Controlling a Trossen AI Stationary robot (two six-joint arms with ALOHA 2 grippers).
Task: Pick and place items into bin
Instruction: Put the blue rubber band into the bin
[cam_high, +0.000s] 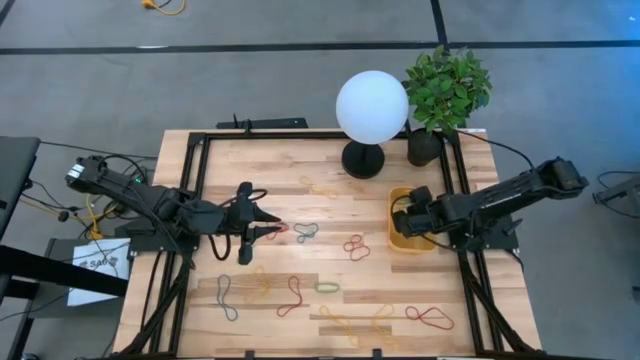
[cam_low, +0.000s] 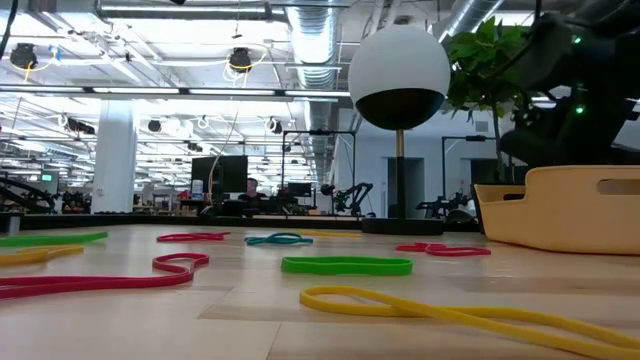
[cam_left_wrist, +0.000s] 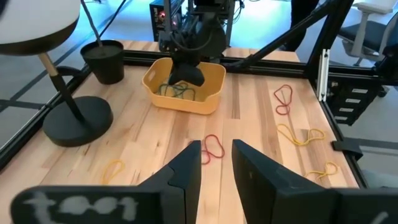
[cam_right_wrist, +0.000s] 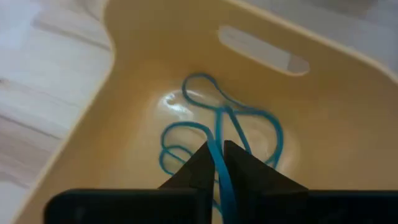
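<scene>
The bin (cam_high: 398, 236) sits at the right of centre in the high view, on the table (cam_high: 330, 200), just below the pot (cam_high: 423, 148) and to the lower right of the lamp (cam_high: 371, 110). The right gripper (cam_right_wrist: 217, 155) hangs inside the bin; its fingers stand nearly together with a blue band (cam_right_wrist: 219, 127) running up between them, the rest of the band lying coiled on the bin floor. Whether the fingers pinch the band or merely flank it cannot be told. In the left wrist view the same gripper (cam_left_wrist: 186, 74) shows low in the bin (cam_left_wrist: 211, 93), over dark bands.

The left gripper (cam_high: 268, 228) is at centre left of the high view, over the table, fingers (cam_left_wrist: 186, 177) parted with nothing between them. A red band (cam_left_wrist: 211, 148) lies just ahead of it.

Other bands lie scattered across the lower half of the high view: a green band (cam_high: 327, 287), a dark red band (cam_high: 291, 297), a yellow band (cam_high: 350, 322).
</scene>
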